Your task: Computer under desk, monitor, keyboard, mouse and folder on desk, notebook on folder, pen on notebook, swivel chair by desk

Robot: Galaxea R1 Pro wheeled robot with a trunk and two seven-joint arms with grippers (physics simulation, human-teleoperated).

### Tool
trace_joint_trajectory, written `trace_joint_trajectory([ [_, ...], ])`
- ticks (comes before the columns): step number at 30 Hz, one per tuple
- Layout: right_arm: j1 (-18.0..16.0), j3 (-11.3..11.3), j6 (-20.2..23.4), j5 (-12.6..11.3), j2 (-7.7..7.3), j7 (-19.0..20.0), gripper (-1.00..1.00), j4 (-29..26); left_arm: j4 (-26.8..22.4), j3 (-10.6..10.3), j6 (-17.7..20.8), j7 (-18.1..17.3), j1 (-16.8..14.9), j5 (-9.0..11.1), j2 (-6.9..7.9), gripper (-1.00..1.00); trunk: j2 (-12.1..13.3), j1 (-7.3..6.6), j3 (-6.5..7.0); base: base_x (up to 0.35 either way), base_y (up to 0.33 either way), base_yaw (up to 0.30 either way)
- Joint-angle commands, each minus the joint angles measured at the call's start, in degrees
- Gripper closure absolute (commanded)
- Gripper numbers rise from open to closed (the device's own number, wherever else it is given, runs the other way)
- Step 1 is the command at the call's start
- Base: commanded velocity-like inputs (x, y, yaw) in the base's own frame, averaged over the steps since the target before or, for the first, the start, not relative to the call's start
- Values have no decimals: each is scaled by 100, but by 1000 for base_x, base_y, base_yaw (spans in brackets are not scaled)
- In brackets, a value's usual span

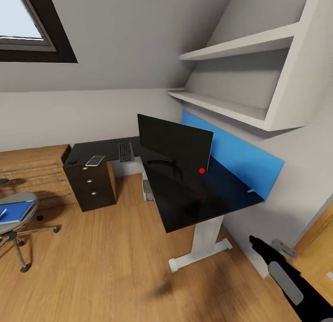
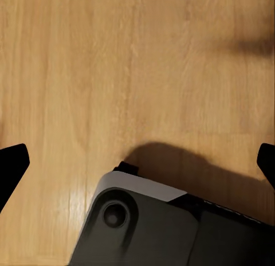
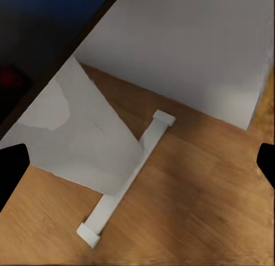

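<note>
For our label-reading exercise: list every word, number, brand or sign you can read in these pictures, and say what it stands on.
No text can be read.
The monitor bears a plain red dot, no lettering.
The keyboard keys are too small to read.
The folder cover shows no label.

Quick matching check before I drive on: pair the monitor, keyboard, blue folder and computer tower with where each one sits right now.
Things:
1. wide black flat-screen monitor
2. flat dark-keyed keyboard
3. flat bright blue folder
4. light grey computer tower

Places:
A. on the grey padded swivel chair
B. on the floor under the glossy black L-shaped desk
C. upright on the desk's near wing
D. flat on the desk's far wing

Pairs: 1-C, 2-D, 3-A, 4-B
</note>
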Motion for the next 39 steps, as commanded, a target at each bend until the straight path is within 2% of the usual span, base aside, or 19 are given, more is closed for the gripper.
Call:
trace_joint_trajectory([
  [1, -105, 21, 193, -29, -49, -190, -100, -69, -10, -34, -92, 38, -2, 61, 5, -100, -12, 4, -12, 0, -12, 0],
  [3, -428, 26, 536, -10, -122, -445, -100, -124, -6, -26, -267, 38, -2, 65, 3, -100, -12, 4, -12, 0, -8, 0],
  [8, -839, 74, 809, 196, -167, -601, -100, -114, -3, -20, -428, 38, -3, 68, 3, -100, -12, 4, -12, 6, -3, 0],
  [12, -929, 124, 856, 334, -135, -526, -100, -129, -2, -19, -461, 38, -2, 69, 3, -100, -12, 4, -12, 115, -1, 0],
  [15, -966, 165, 868, 408, 8, -469, -100, -144, -2, -18, -471, 33, -1, 68, 3, -100, -12, 4, -12, 244, 0, 0],
  [16, -981, 186, 874, 439, 113, -447, -100, -163, -2, -18, -474, 31, -2, 64, 3, -100, -12, 4, -12, 296, 0, 0],
  [18, -986, 199, 875, 449, 162, -437, -100, -172, -2, -18, -475, 30, -1, 62, 3, -100, -12, 4, -12, 297, 0, 0],
  [25, -990, 285, 877, 516, 205, -423, -100, -179, -2, -20, -476, 30, -2, 61, 3, -100, -12, 4, -12, 197, 0, 0],
  [26, -991, 411, 869, 700, 209, -417, -100, -180, -2, -33, -470, 24, -2, 59, 3, -100, -12, 4, -12, 192, -50, 0],
  [27, -989, 424, 862, 738, 209, -416, -100, -180, -2, -36, -466, 23, -2, 60, 3, -100, -12, 4, -12, 217, -68, 0],
  [32, -886, 581, 700, 886, 373, -254, -100, -18, 161, 129, -456, -138, -2, 146, 167, -100, -12, 4, -12, 0, 0, 0],
  [35, -889, 558, 603, 979, 470, -158, -100, 35, 258, 228, -465, -234, -2, 136, 264, -100, -12, 4, -12, 0, 0, 0],
  [39, -912, 501, 606, 1096, 427, -161, -100, -94, 387, 361, -545, -102, -1, 104, 395, -100, -12, 4, -12, 0, 0, 0],
])
